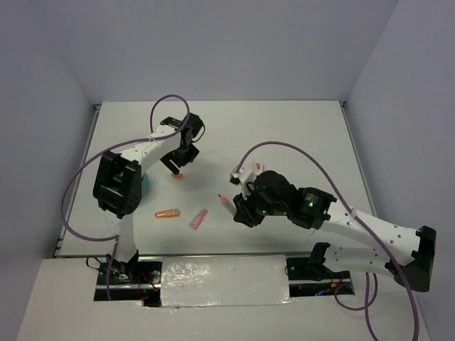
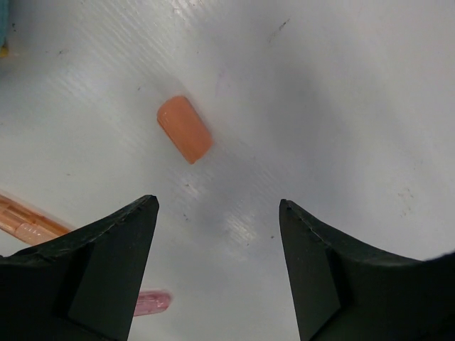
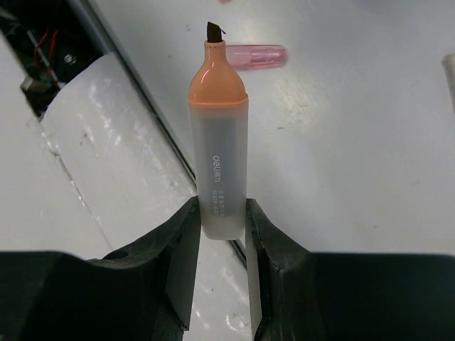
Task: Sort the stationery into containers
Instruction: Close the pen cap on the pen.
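Left end effector (image 2: pixel 217 206) hovers, fingers spread, with the orange cap (image 2: pixel 184 128) on the tabletop (image 2: pixel 334 99) just ahead of its gap, so closing here could miss or flick it, while the right end effector (image 3: pixel 222 206), clamped low on the uncapped orange highlighter (image 3: pixel 219 135), may let it pivot.

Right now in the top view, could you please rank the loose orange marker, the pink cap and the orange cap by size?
1. loose orange marker and pink cap: nearly alike, marker perhaps slightly longer; too close to rank.
2. orange cap: clearly smallest.
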